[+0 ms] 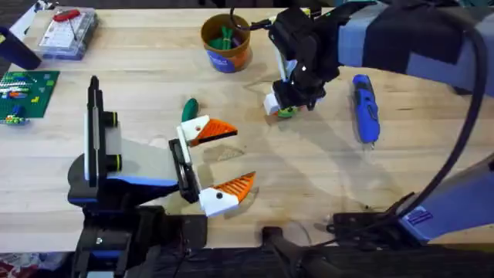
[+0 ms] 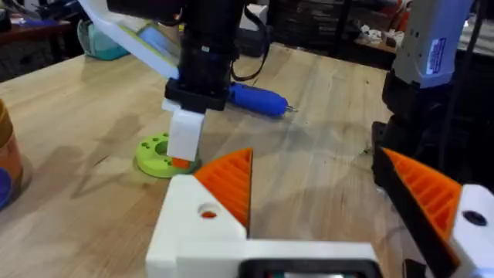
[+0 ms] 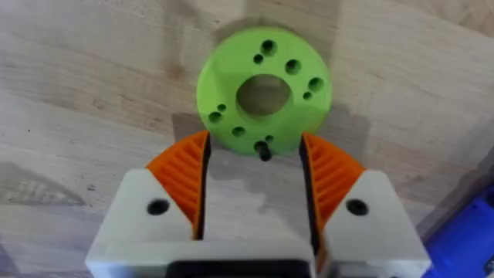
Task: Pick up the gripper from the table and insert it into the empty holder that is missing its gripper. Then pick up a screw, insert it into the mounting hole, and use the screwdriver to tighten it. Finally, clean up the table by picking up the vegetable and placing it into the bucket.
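Note:
A green round disc (image 3: 264,89) with several holes lies flat on the wooden table. A small dark screw (image 3: 265,149) stands at its near rim. My right gripper (image 3: 253,147) hangs just over it, open, its orange pads (image 3: 185,174) on either side of the screw without touching it. The overhead view puts that gripper (image 1: 287,104) at mid-table. The blue screwdriver (image 1: 364,108) lies to its right. The bucket (image 1: 225,42) stands behind with green pieces inside. My left gripper (image 1: 220,162) is open and holds nothing, beside a green vegetable (image 1: 189,108). I cannot make out a loose gripper or a holder.
A clear plastic box (image 1: 69,31) with a small red-handled tool sits at the far left corner. A green board (image 1: 23,93) lies near the left edge. In the left wrist view, the right arm (image 2: 204,54) stands over the disc (image 2: 158,158), with the screwdriver (image 2: 258,99) beyond it.

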Tool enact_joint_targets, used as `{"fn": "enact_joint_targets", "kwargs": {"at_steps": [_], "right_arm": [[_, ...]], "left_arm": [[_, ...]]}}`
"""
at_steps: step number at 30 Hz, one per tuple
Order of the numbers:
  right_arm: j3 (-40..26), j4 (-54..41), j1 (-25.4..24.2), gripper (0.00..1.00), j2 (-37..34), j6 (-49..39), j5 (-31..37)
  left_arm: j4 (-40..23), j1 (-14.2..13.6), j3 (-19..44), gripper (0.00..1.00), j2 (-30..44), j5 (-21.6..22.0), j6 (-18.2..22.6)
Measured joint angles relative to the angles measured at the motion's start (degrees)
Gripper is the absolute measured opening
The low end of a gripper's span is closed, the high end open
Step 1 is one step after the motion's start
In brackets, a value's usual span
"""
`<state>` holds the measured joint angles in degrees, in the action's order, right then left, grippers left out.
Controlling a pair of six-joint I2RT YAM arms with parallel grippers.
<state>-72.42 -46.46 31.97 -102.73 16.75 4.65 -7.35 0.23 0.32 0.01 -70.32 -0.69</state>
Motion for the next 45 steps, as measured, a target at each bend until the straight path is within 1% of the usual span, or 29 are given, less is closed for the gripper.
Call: {"fn": "enact_joint_targets", "kwargs": {"at_steps": [4,10,16,23,26,30,35,41,43,44,45], "right_arm": [[0.0,-0.4,0.0,0.579,-0.1,0.0,0.0],[0.0,-0.5,0.0,0.54,-0.1,0.0,0.0],[0.0,-0.7,0.0,0.465,-0.1,0.0,0.0],[0.0,-0.7,0.0,0.333,-0.1,0.0,0.0],[0.0,-0.7,0.0,0.302,-0.1,0.0,0.0],[0.0,-0.7,0.0,0.217,-0.1,0.0,0.0],[0.0,-0.7,0.0,0.19,-0.1,0.1,0.0],[0.0,-0.7,0.0,0.106,-0.1,0.0,0.1],[0.0,-0.7,0.0,0.063,-0.1,0.1,0.1],[0.0,-0.7,0.0,0.02,-0.1,0.1,0.1],[0.0,-0.7,0.0,0.008,-0.1,0.2,0.1]], "left_arm": [[0.0,0.0,0.0,0.986,0.0,0.0,0.0],[0.0,0.0,0.0,0.986,0.0,0.0,0.0],[0.0,0.0,0.0,0.986,0.0,0.0,0.0],[0.0,0.0,0.0,0.986,0.0,0.0,0.0],[0.0,0.0,0.0,0.986,0.0,0.0,0.0],[0.0,0.0,0.0,0.986,0.0,0.0,0.0],[0.0,0.0,0.0,0.986,0.0,0.0,0.0],[0.0,0.0,0.0,0.986,0.0,0.0,0.0],[0.0,0.0,0.0,0.986,0.0,0.0,0.0],[0.0,0.0,0.0,0.986,0.0,0.0,0.0],[0.0,0.0,0.0,0.986,0.0,0.0,0.0]]}}
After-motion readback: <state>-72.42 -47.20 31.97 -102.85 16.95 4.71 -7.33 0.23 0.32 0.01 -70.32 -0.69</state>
